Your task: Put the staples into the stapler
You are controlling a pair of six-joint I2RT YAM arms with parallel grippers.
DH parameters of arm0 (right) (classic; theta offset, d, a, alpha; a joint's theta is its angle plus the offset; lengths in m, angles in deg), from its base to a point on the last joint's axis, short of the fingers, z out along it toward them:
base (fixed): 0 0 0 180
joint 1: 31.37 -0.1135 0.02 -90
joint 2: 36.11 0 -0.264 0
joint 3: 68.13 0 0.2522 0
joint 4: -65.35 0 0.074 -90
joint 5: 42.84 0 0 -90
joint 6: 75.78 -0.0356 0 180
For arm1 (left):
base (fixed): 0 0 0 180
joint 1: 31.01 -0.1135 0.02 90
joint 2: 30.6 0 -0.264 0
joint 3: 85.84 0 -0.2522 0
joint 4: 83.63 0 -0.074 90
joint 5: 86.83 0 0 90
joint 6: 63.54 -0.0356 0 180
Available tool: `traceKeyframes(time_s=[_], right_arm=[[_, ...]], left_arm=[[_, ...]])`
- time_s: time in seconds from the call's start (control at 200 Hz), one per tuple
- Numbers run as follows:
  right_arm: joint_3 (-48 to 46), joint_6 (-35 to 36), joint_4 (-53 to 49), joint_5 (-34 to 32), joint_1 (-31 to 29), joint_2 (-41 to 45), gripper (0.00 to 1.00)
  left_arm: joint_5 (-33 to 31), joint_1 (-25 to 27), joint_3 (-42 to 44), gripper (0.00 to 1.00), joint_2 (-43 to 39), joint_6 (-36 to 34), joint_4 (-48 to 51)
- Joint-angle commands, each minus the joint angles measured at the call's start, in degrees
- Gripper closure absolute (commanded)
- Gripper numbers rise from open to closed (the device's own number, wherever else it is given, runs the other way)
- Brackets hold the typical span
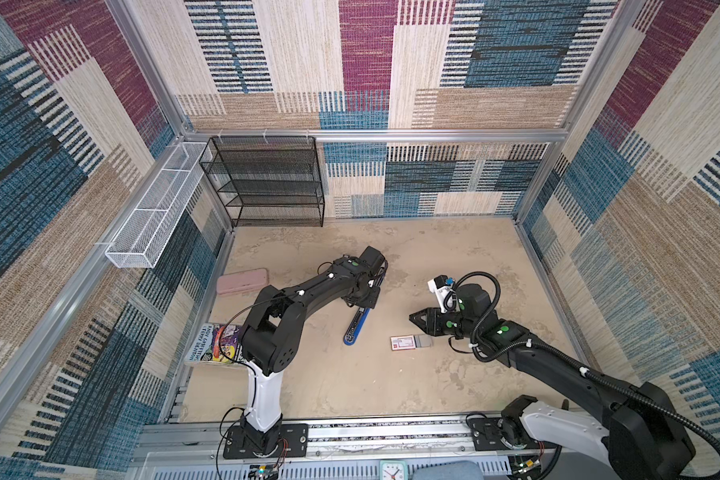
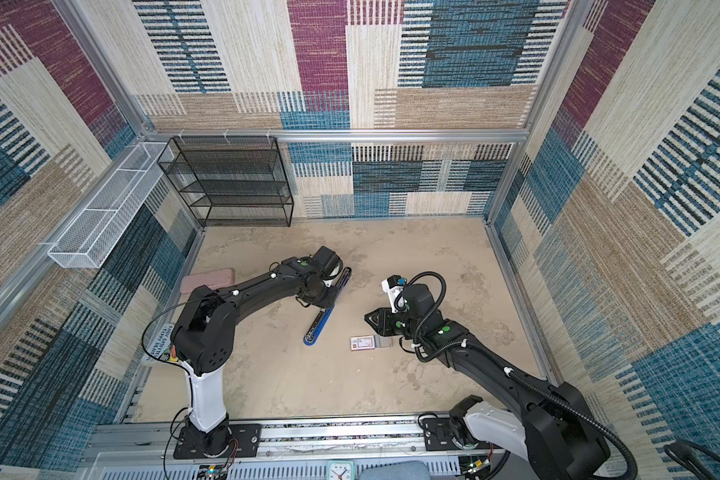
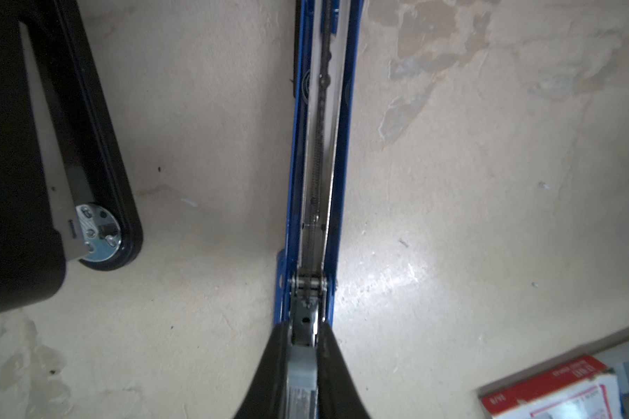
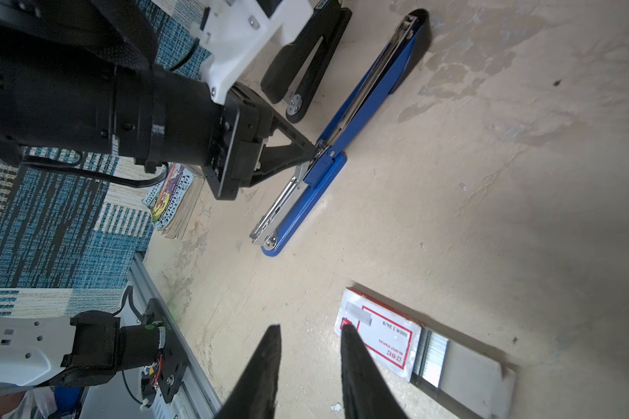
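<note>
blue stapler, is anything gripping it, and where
The left gripper pinches the blue stapler by its metal magazine at the hinge; the right gripper holds nothing.

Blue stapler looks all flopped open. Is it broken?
The blue stapler lies open, lid folded back flat, which looks odd, but no damage shows. The left gripper pinches its metal rail by the hinge. The tray of the staple box is slid partway out.

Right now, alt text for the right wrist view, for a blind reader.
A blue stapler lies opened flat on a beige table, the left gripper shut on its hinge. Nearer, the right gripper, jaws open, hovers by a white staple box with staples showing.
</note>
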Motion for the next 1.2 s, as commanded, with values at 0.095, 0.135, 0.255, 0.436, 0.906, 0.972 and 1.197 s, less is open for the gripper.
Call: traceKeyframes(time_s=[0.095, 0.135, 0.255, 0.436, 0.906, 0.972, 1.197], right_arm=[[0.08, -0.36, 0.91, -0.26, -0.04, 0.81, 0.68], [0.08, -0.36, 0.91, -0.30, -0.04, 0.93, 0.68], [0.12, -0.45, 0.84, -0.41, -0.04, 1.19, 0.68], [-0.10, -0.63, 1.14, -0.13, -0.03, 1.04, 0.68], [0.17, -0.63, 1.37, 0.05, -0.04, 0.51, 0.68], [0.25, -0.63, 1.24, 0.00, -0.04, 0.60, 0.68], [0.69, -0.11, 0.46, -0.12, -0.04, 0.78, 0.68]], left_arm=[[-3.34, 0.82, 0.99, 0.86, -0.29, -1.23, 0.52], [-3.57, 0.91, 1.18, 0.85, -0.42, -1.30, 0.53], [-4.71, 1.35, 1.88, 0.82, -0.78, -1.32, 0.53], [-4.94, 1.88, 2.49, 0.66, -1.80, -0.98, 0.51], [-4.21, 0.03, -2.38, 0.61, -0.11, -2.27, 2.11], [-4.27, -0.15, -3.08, 0.61, 0.86, -2.29, 2.29], [-4.33, -0.52, -2.21, 0.61, 1.93, -2.14, 2.37]])
